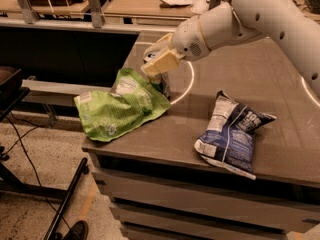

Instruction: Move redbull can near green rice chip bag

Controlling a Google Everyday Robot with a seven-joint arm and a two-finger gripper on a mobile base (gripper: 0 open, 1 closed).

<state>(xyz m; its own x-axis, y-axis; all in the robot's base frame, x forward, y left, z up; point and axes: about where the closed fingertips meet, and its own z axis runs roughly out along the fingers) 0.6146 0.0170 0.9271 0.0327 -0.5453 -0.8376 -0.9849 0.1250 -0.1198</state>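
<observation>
Upper middle of the frame: the gripper [159,60] gripped the redbull can [164,85] from above, the can just beside the upper right edge of the green rice chip bag [122,106] on the table [250,79].

Gripper [159,64] over redbull can [164,86], nr green rice chip bag [122,106].

gripper [159,64] over redbull can [164,85], just right of green rice chip bag [122,109] on table [240,74].
</observation>
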